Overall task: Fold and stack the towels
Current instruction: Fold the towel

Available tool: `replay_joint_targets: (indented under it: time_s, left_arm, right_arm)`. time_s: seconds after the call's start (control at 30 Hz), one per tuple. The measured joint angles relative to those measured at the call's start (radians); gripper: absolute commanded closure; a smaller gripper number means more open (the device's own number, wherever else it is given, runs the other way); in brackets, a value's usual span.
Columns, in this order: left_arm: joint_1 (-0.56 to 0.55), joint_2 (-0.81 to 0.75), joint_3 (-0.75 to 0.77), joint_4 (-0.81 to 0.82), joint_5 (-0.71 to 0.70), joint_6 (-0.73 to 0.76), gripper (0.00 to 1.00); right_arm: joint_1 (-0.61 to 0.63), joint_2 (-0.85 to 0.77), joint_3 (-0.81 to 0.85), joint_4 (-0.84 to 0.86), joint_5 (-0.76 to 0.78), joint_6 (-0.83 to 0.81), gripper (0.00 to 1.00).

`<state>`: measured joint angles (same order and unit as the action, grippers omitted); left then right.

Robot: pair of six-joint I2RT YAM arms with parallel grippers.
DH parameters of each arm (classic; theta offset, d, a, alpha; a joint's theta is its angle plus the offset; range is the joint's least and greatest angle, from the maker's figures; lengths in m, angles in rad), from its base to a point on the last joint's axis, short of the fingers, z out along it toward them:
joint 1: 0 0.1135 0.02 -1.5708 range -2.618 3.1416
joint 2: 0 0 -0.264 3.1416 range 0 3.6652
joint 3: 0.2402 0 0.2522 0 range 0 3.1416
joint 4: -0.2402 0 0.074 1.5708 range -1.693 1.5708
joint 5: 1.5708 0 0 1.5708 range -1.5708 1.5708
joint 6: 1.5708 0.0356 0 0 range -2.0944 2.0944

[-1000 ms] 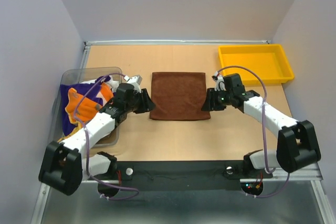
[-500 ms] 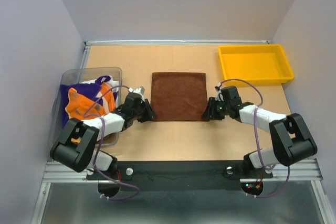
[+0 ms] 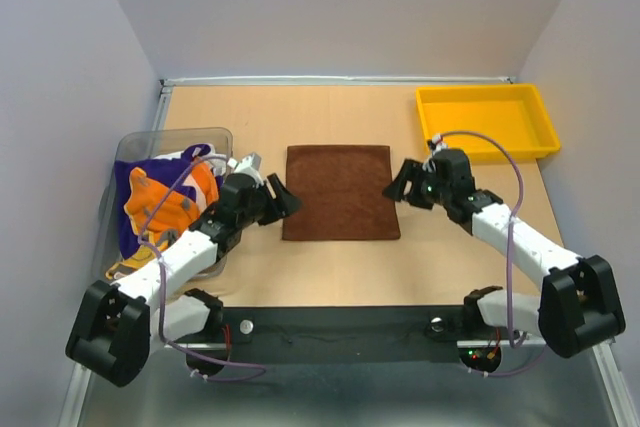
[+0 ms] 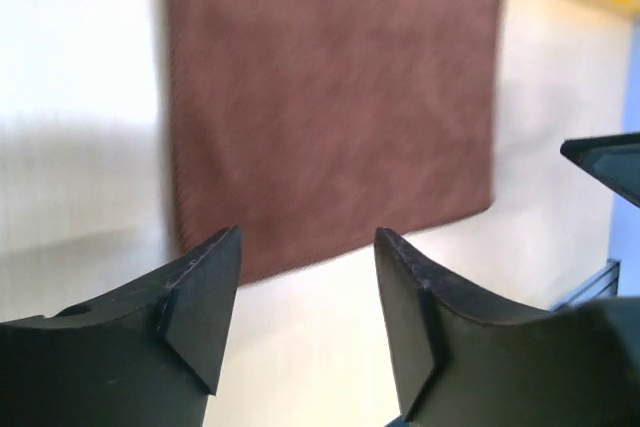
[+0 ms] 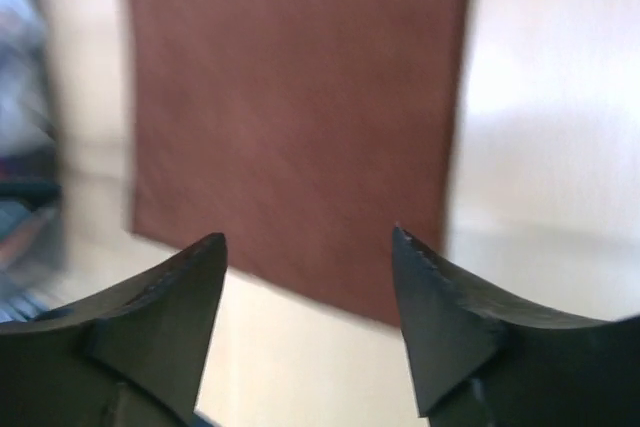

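Towel-folding robot arms flank a dark brown rectangular cloth (image 3: 340,192) lying flat mid-table, left gripper (image 3: 281,197) and right gripper (image 3: 398,182) both open and empty at its side edges, seemingly poised to pinch and fold it

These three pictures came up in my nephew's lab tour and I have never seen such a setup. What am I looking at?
Two robot arms are bolted at the near edge of a table. The wide picture comes from a camera above and behind them; the other two come from cameras on each wrist.

A brown towel lies flat between the left gripper and the right gripper. Both have open jaws and hold nothing.

More towels are heaped in a clear bin on the left. A yellow tray sits far right.
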<state>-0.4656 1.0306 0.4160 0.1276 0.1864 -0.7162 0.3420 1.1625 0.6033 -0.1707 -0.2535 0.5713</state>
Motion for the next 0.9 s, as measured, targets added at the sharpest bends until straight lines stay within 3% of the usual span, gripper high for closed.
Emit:
replay_joint_targets:
  time_s: [0.13,0.4,0.57,0.9]
  left_arm:
    - [0.006,0.103,0.172,0.060,-0.020,0.016,0.31]
    - [0.064,0.537,0.494,0.286,-0.010,0.027,0.48]
    - [0.099,0.792,0.662,0.357,0.005,0.027,0.51]
    - [0.149,1.017,0.710,0.423,0.024,0.006,0.52]
  right_arm:
    - [0.000,0.110,0.192,0.159,0.039,0.018,0.21]
    - [0.000,0.476,0.362,0.525,0.076,0.082,0.22]
    - [-0.002,0.692,0.445,0.648,0.086,0.091,0.23]
    - [-0.078,0.925,0.469,0.847,0.084,0.133,0.23]
